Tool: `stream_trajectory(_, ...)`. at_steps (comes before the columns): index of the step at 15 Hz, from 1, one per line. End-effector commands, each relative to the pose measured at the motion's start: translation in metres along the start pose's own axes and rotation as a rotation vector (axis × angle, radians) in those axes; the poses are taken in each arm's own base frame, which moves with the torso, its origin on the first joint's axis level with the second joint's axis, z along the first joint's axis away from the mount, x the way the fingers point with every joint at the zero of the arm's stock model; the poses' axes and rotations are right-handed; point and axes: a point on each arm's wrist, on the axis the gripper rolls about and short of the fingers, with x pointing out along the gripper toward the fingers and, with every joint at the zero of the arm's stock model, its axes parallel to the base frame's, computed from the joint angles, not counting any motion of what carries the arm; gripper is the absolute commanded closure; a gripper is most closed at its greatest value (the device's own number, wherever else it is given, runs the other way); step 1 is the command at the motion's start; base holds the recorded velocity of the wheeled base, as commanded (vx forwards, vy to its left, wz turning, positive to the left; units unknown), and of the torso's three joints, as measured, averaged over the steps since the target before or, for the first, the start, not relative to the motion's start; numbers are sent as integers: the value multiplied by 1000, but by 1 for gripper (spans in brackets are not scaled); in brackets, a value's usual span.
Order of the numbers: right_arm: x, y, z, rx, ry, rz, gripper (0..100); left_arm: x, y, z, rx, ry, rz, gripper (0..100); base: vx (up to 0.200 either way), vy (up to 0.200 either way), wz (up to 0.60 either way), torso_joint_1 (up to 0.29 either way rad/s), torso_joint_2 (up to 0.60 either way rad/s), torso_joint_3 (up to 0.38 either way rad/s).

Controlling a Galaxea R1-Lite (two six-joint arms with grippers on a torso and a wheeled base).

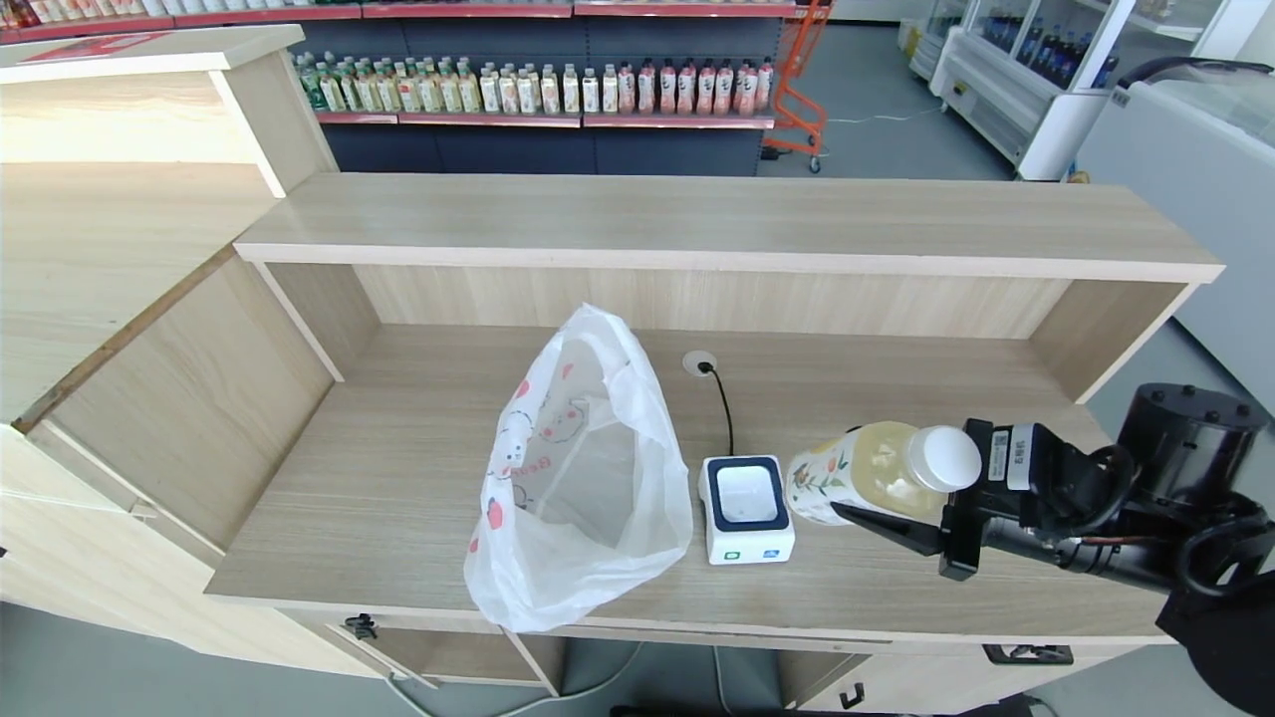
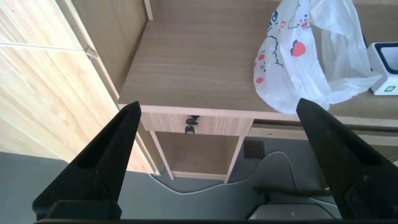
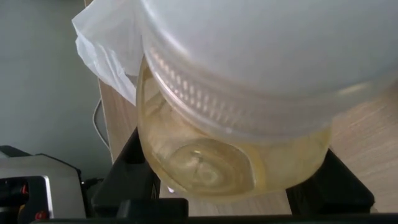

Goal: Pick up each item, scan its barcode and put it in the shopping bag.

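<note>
Right now your right gripper (image 1: 859, 493) is clamped on the drink bottle (image 1: 877, 463), one dark finger (image 1: 882, 526) running under its side while the other is hidden behind it. The bottle has a floral label, pale yellow liquid and a white cap (image 1: 946, 458). It is held nearly on its side just to the right of the barcode scanner (image 1: 747, 508), with the cap pointing away from the scanner toward your wrist and the base closest to the scanner's right edge. You cannot tell from the head view whether the base touches the scanner or whether the bottle rests on the wooden counter (image 1: 398, 478). From the right wrist camera you look down past the ribbed cap through the liquid, with a dark finger on each side of the bottle. The scanner is a small white box with a dark-framed window facing up. A black cable (image 1: 722, 403) runs from behind the scanner to a round grommet (image 1: 699, 362) farther back on the counter. The shopping bag (image 1: 578, 478), thin white plastic with red prints, stands just to the left of the scanner with its mouth gaping toward you and its edge right against the scanner's left side. Your left gripper (image 2: 219, 106) hangs with its fingers (image 2: 106, 162) spread wide and nothing between them, off the front edge of the counter, on the far side of the bag from the scanner. Well behind the scanner, past the counter's raised ledge, a store shelf (image 1: 538, 88) holds a row of bottled drinks.
</note>
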Motion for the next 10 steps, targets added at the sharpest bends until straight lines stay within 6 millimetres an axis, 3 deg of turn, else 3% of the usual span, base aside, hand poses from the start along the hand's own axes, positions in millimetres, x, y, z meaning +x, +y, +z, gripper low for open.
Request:
stream_trajectory(1, 1, 0, -3, 3, 5, 3, 100, 0, 0, 0, -1, 0, 1, 0, 0, 200, 0, 2, 2, -2)
stream_trajectory(3, 3, 1, -6, 10, 10, 7, 100, 0, 0, 0, -1, 0, 1, 0, 0, 200, 0, -7, -7, 2)
stream_trajectory(7, 9, -1, -15, 5, 3, 12, 100, 0, 0, 0, -4, 0, 1, 0, 0, 0, 0, 0, 0, 0)
stream_trajectory(10, 13, -3, -40, 3, 20, -14, 100, 0, 0, 0, -4, 0, 1, 0, 0, 0, 0, 0, 0, 0)
